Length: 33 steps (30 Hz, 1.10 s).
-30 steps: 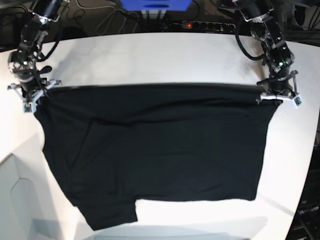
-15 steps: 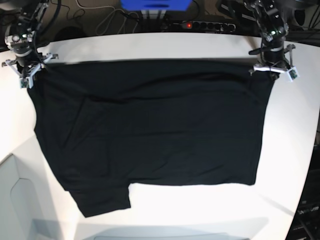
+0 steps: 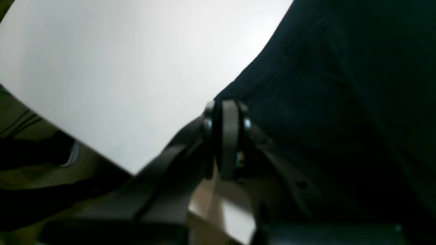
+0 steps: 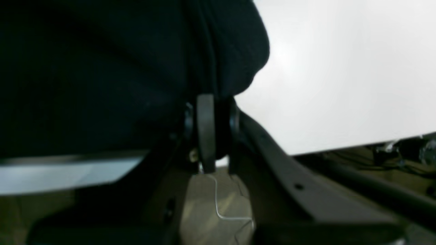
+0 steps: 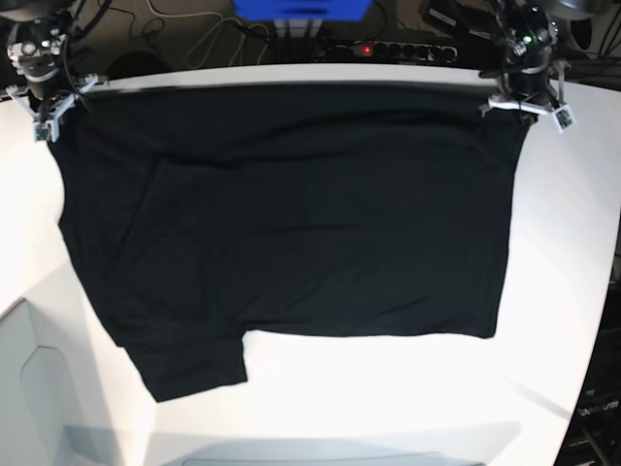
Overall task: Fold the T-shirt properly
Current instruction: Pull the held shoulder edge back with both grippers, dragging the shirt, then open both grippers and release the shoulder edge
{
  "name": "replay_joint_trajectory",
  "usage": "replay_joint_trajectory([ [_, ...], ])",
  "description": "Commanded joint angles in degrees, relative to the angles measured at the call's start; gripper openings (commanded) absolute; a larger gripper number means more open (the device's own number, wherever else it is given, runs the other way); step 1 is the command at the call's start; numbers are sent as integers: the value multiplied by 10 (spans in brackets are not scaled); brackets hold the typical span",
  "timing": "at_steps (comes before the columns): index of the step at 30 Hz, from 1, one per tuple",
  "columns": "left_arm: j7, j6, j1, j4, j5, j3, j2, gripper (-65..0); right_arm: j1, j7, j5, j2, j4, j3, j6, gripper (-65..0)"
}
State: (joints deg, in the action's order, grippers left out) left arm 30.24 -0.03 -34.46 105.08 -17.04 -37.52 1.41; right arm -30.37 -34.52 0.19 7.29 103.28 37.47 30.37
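I can't make out any print on the black T-shirt [image 5: 291, 214], stretched over the white worktop [image 5: 572, 252], its far corners pinched by my left hand [image 5: 524, 102] and right hand [image 5: 49, 102].

My T-shirt [image 5: 291, 214] blankets most of the white table [image 5: 572, 252], stretched taut along the far edge between my left gripper [image 5: 524, 102] and my right gripper [image 5: 44, 102], each clamped on a top corner. Behind that edge, a power strip [image 5: 398, 49], tangled cables [image 5: 184, 39] and a blue box [image 5: 301, 10] crowd the back, leaving me little room to retreat. Open tabletop lies along the base view's right side and across the near strip below the hem, where one sleeve [image 5: 194, 364] juts forward. In the wrist views, bare table [image 3: 119, 68] sits just outside each pinched corner [image 4: 340, 85].
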Motion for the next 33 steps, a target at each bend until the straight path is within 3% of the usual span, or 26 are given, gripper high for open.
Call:
replay_joint_trajectory([
  [1, -6, 3, -8, 12, 2, -3, 5, -650, -2, 10, -1, 9, 10, 5, -3, -650],
  [5, 49, 3, -9, 13, 2, -4, 7, -650, -17, 10, -1, 8, 10, 12, -3, -650],
  [11, 65, 3, -8, 13, 3, -4, 6, -649, -21, 10, -1, 8, 10, 13, -3, -650],
  [15, 65, 3, -11, 13, 3, -4, 6, -641, -21, 9, -1, 8, 11, 13, -3, -557],
  [17, 65, 3, -19, 14, 3, -4, 7, -607, -21, 9, -1, 8, 11, 13, -3, -485],
  [20, 65, 5, -20, 29, 3, -8, 6, -490, -21, 9, -1, 8, 25, 13, -3, -376],
  [23, 65, 3, -20, 55, 2, -39, -11, -347, -21, 9, 0, 7, 55, 13, -3, -309],
  [26, 65, 2, -16, 82, 2, -67, -21, -255, -15, 9, 0, 1, 81, 13, -3, -290],
  [33, 66, 2, 52, 92, 3, -75, -1, -235, 99, 5, -1, 1, 92, -6, -3, -288],
])
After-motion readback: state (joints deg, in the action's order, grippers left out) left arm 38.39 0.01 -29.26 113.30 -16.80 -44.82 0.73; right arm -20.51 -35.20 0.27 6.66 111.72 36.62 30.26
